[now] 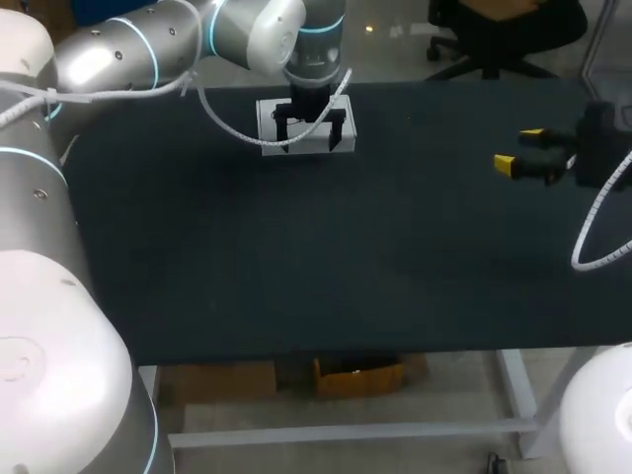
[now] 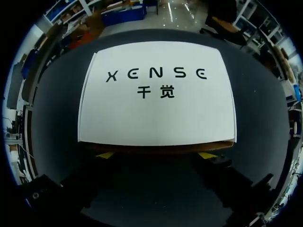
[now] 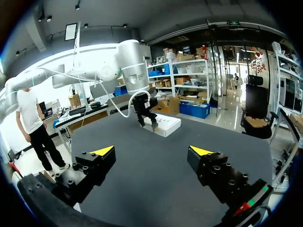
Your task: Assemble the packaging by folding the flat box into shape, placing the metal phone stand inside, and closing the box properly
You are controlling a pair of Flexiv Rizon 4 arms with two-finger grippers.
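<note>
A white box (image 1: 304, 118) with black print lies flat and shut at the table's far side. It fills the left wrist view as the box (image 2: 156, 94), with a brown edge showing under its near side. My left gripper (image 1: 311, 136) hangs right over it, open. Its yellow tips (image 2: 105, 154) stand wide apart at the box's near edge, and the gripper (image 2: 156, 154) holds nothing. My right gripper (image 1: 528, 153) is open above the table's right side, far from the box. In the right wrist view the right gripper (image 3: 152, 151) is empty, with the box (image 3: 165, 125) well ahead. No metal phone stand shows.
The black table top (image 1: 326, 257) stretches bare between the box and the front edge. My left arm (image 1: 148, 49) comes in across the far left corner.
</note>
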